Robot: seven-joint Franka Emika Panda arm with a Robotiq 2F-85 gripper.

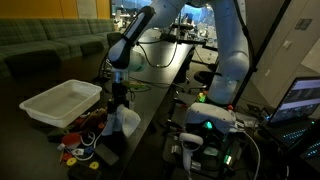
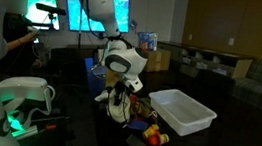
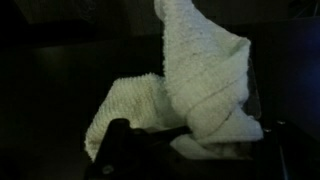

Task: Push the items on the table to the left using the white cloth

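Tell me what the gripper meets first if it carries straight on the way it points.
The gripper points down, shut on the white cloth hanging below it. That cloth would probably touch the table first, right beside the items; depth is unclear, so it may brush them.

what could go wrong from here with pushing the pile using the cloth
1. The white cloth hangs loose and bunched from the shut tool, so it may ride over the items instead of moving them.
2. The white bin sits right beside the heap. Depending on the sweep, items could jam against it, or the bin itself could get shoved.
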